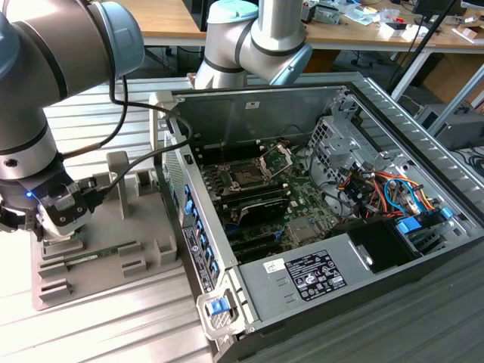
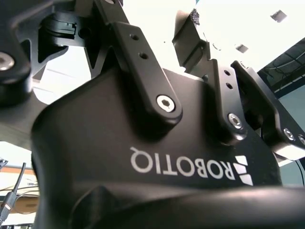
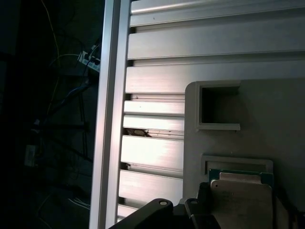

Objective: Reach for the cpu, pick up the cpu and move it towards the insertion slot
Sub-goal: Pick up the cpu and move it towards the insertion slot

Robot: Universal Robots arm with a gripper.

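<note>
The hand (image 1: 59,218) is hanging low over the grey fixture (image 1: 144,249), close by the cpu (image 3: 240,202) lying in its recess. I cannot tell whether it is gripping. The insertion slot (image 1: 246,175) is sitting well apart, inside the computer case (image 1: 249,113).

In the exterior view the claw (image 1: 57,223) sits low over the grey parts holder (image 1: 113,257), its tip hidden behind its own body. In the first wrist view the cpu (image 3: 242,200) runs off the picture's edge, with dark claw parts overlapping one corner. The insertion slot (image 1: 246,176) is too small to make out its contacts. The computer case (image 1: 318,287) is cut off at the exterior view's right.
</note>
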